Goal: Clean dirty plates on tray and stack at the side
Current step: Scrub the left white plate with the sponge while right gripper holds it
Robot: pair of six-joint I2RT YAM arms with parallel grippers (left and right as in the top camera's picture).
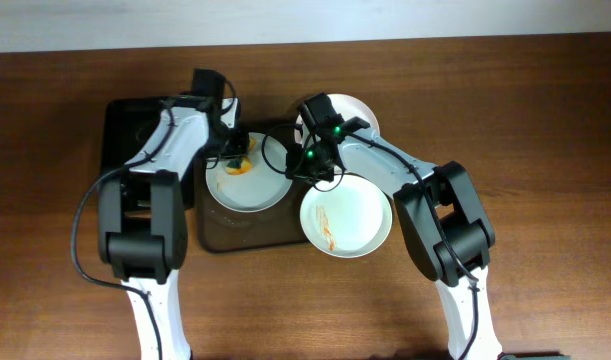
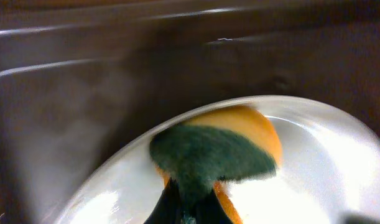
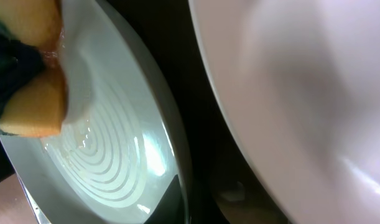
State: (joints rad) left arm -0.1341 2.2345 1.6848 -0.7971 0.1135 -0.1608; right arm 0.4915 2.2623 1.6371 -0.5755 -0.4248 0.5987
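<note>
right wrist alone shows plate (image 3: 115,155) rings beside sponge (image 3: 29,111)

Overhead view: the left arm (image 1: 150,200) and the right arm (image 1: 445,215) reach in from the near table edge, elbows bowed outward, forearms converging at centre. The left gripper (image 1: 235,152) points downward, its dark fingers (image 2: 177,208) clamped on a sponge (image 2: 214,149). The right gripper (image 1: 303,165), just beside it with green wrist lights lit, is pinched onto the rim of a plate (image 3: 115,155); both fingertips are visible.
</note>
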